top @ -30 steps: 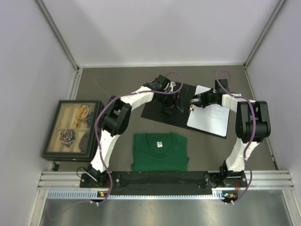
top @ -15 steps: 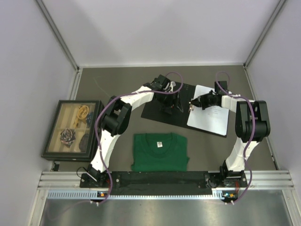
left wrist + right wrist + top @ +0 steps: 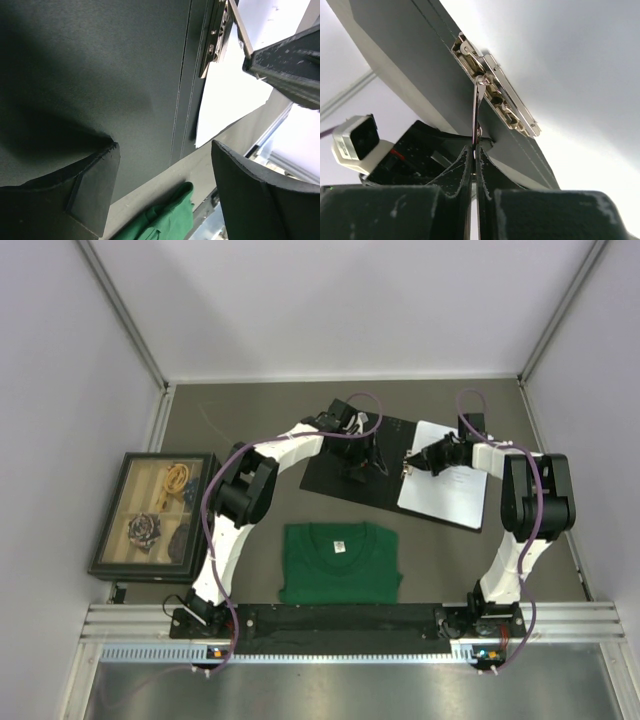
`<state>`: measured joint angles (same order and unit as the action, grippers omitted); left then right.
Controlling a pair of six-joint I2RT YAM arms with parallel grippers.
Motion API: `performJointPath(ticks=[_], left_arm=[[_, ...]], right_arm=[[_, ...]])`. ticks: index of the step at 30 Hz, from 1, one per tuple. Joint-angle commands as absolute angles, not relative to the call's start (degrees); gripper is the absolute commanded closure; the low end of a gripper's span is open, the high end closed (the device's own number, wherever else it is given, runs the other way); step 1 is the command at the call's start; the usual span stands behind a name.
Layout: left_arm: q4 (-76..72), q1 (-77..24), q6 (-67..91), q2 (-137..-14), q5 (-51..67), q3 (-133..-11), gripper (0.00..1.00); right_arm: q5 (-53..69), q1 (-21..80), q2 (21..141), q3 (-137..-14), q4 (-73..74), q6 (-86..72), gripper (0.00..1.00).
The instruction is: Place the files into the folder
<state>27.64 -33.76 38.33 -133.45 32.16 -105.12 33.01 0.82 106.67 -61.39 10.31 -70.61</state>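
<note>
Green shirt (image 3: 340, 562) is lying nearest the arm bases, w/ the picture box (image 3: 155, 515) off to its left. Just beyond the shirt the folder (image 3: 325, 480) is lying open, black faces up. The files (image 3: 450, 495) are sitting on its right half, beside the clip (image 3: 495, 102). L gripper (image 3: 165, 150) is hanging spread wide over the left black face; contact can't tell. R gripper (image 3: 474, 155) is pinching the clip lever (image 3: 476, 107) tight.

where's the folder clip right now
Top view, right of centre: the clip lies along the open folder's spine at the files' left edge, its lever pinched by the right gripper.
</note>
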Motion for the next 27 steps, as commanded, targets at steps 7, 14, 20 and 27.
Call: performJointPath(ticks=[7, 14, 20, 27], left_arm=[[23.91, -30.94, 40.69, -135.97, 27.51, -97.65, 0.20], [23.38, -30.67, 40.60, -135.00, 26.71, -96.68, 0.20], [23.55, -30.67, 40.87, -135.53, 27.42, -97.38, 0.20], [23.47, -31.37, 40.08, -135.09, 30.40, -100.01, 0.21]], right_arm=[[28.48, -1.49, 110.65, -61.96, 16.26, -51.79, 1.00], [23.66, -1.84, 108.99, -61.00, 17.75, -45.97, 1.00], [19.61, -1.84, 108.63, -61.00, 21.17, -42.45, 1.00], [29.60, -1.76, 110.38, -61.25, 15.83, -45.78, 1.00]])
